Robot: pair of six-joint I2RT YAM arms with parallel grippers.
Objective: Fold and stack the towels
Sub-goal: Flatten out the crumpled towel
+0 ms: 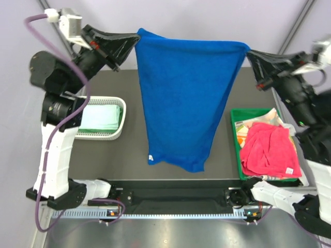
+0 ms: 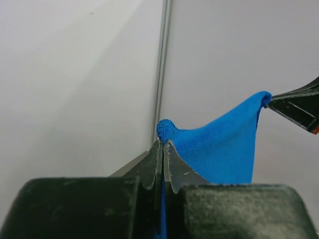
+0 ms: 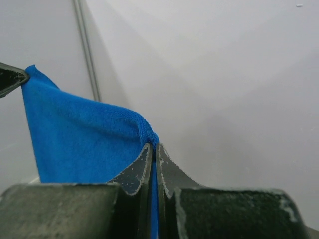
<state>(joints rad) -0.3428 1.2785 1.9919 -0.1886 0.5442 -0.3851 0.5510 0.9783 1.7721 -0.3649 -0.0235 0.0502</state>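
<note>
a royal blue terry towel [image 1: 183,98] hangs spread in the air over the dark desk [image 1: 132,155], narrowing toward its lower edge. its two top corners are pinched tight, one in the left fingers [image 2: 153,167], the other in the right fingers [image 3: 170,172]. a folded pale mint towel [image 1: 101,119] lies in the white mesh basket [image 1: 122,111] at left. a crumpled pink towel [image 1: 269,150] sits in the green plastic bin [image 1: 234,135] at right.

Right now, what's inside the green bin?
A crumpled pink towel fills most of the green bin; a pale cloth shows beneath it at the far left. Whatever lies under them is covered.
</note>
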